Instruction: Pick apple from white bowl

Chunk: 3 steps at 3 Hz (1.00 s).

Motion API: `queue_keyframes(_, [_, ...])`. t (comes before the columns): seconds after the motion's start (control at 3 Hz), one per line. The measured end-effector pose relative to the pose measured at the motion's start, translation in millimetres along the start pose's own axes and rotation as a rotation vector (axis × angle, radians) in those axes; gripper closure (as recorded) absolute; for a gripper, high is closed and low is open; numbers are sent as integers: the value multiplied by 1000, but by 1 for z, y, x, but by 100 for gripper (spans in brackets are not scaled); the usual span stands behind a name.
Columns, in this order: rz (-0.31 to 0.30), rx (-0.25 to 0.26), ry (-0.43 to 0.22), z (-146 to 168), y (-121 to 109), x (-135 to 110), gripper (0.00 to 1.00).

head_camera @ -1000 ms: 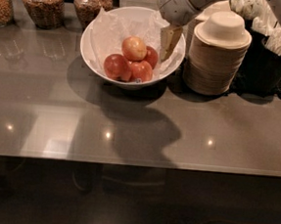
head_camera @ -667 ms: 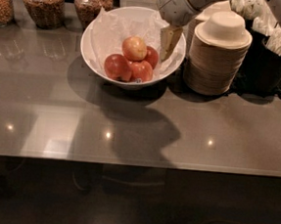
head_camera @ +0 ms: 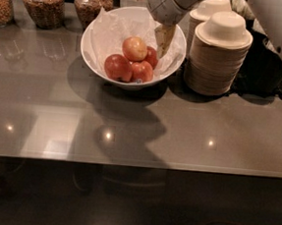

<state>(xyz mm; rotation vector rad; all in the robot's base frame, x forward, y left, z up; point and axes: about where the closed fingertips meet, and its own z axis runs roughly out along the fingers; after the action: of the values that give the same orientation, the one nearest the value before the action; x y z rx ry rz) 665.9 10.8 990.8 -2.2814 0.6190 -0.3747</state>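
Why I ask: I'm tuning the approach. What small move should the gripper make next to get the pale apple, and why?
Probably shift the gripper leftward in the view, over the apple, before lowering. It hangs above the right inner side of the white bowl, beside the apple rather than over it. The apple sits atop the red apples, so it looks open from above.

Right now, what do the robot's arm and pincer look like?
The arm is a rounded, pale grey-white casing crossed by thin dark seam lines. The pincer, above the right side of the white bowl, is tapered and beige. No cables show.
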Motion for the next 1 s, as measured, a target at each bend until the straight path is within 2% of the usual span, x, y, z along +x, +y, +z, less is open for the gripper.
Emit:
queue_keyframes(0.33, [-98, -42, 29, 15, -1, 6, 0])
queue_keyframes(0.67, [-142, -75, 43, 27, 1, 14, 0])
queue_keyframes(1.0, [-149, -126, 60, 39, 10, 24, 0])
